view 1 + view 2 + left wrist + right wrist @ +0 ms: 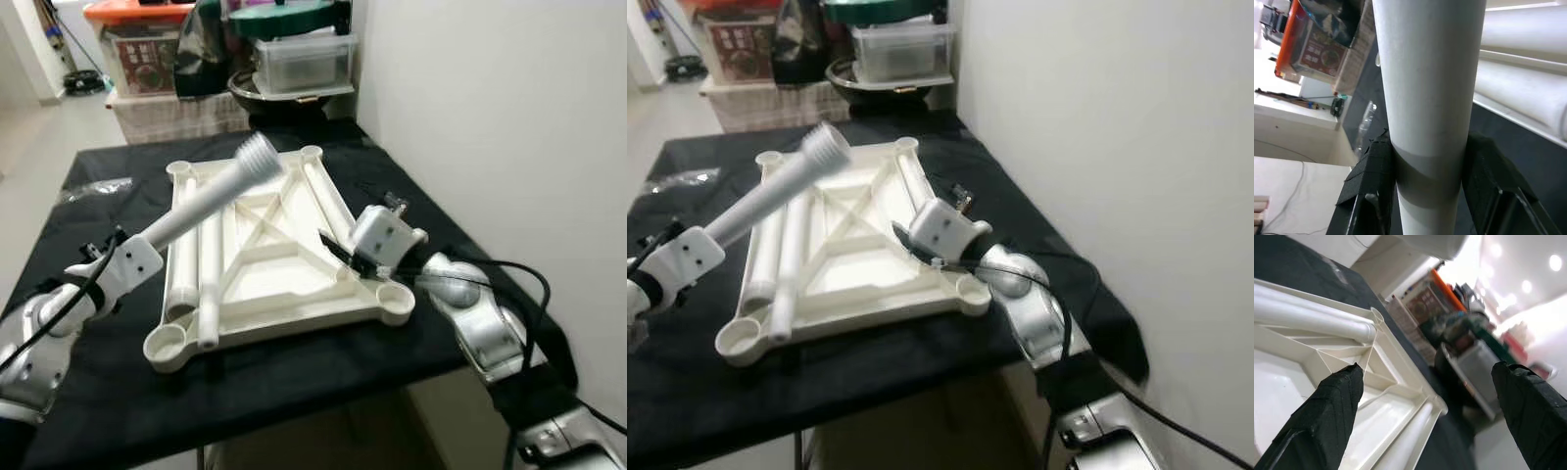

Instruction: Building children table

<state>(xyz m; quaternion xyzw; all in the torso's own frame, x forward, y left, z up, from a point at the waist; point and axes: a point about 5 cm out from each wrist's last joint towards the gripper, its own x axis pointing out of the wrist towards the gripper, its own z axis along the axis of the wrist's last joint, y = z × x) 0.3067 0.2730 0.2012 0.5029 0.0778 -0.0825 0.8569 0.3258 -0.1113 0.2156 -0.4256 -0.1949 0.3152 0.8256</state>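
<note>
On the left, a white table leg (201,201) is clamped in the left gripper (1430,176); in the left wrist view its two black fingers (1374,181) are seen pressed against either side of the tube. The leg is held tilted up over the work, its ribbed threaded end (259,157) raised above the far half of the tabletop.

In the middle, the cream tabletop (284,313) is laid upside down on a table draped in black cloth (108,392), its ribbed underside and round corner sockets facing up. Two more white legs (208,284) are laid side by side along its left edge, and another leg (328,196) is laid along its right edge.

To the right, the right gripper (343,253) is placed over the tabletop's near right corner, just beside the corner socket (397,302). In the right wrist view its fingers (1327,426) are seen spread wide apart with nothing between them, above the ribbed underside.

Beyond the table, storage boxes (304,59) are stacked against the wall.
</note>
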